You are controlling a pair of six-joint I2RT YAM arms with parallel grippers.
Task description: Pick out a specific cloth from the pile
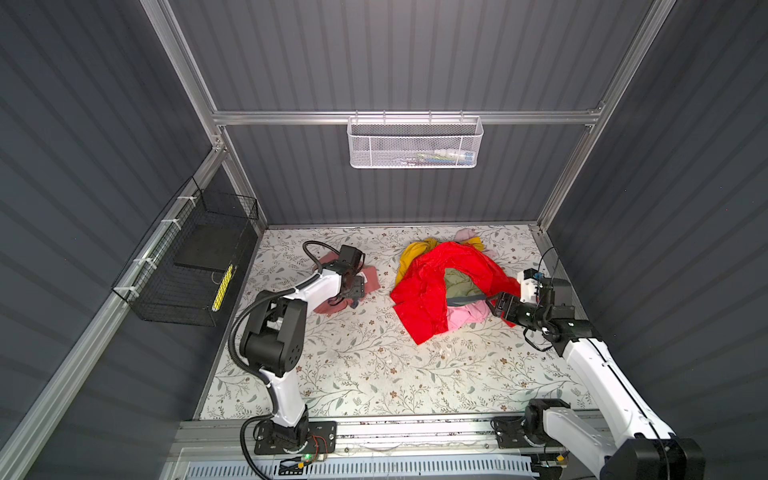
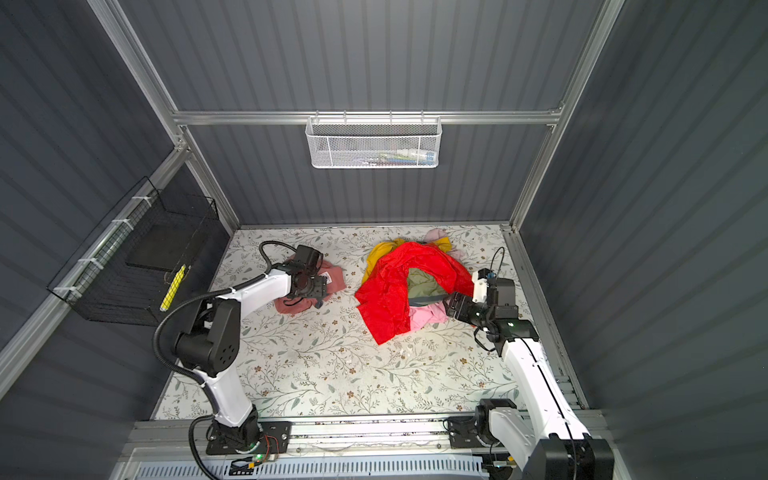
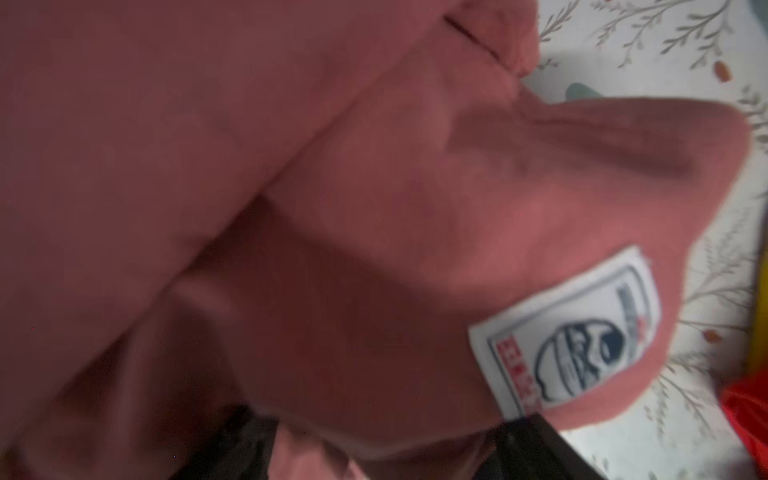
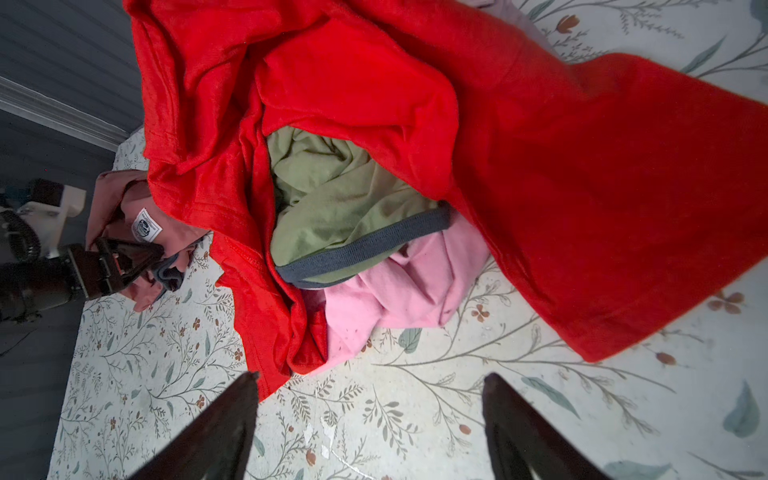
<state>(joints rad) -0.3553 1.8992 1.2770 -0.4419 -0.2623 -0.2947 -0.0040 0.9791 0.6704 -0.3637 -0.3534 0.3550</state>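
Left end effector (image 3: 382, 424) open, touching the cloth (image 3: 374, 208); right end effector (image 4: 372, 376) open beside the pile (image 4: 540, 166).

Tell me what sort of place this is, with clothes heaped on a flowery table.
Most likely a robot test booth, not a home: grey ribbed wall panels on an aluminium frame, a left arm and right arm bolted to a front rail, and a white mesh basket hung up.

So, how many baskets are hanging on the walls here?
2. A white mesh basket hangs on the back rail, near its middle. A black wire basket hangs on the left rail. Any on the near side would be out of view.
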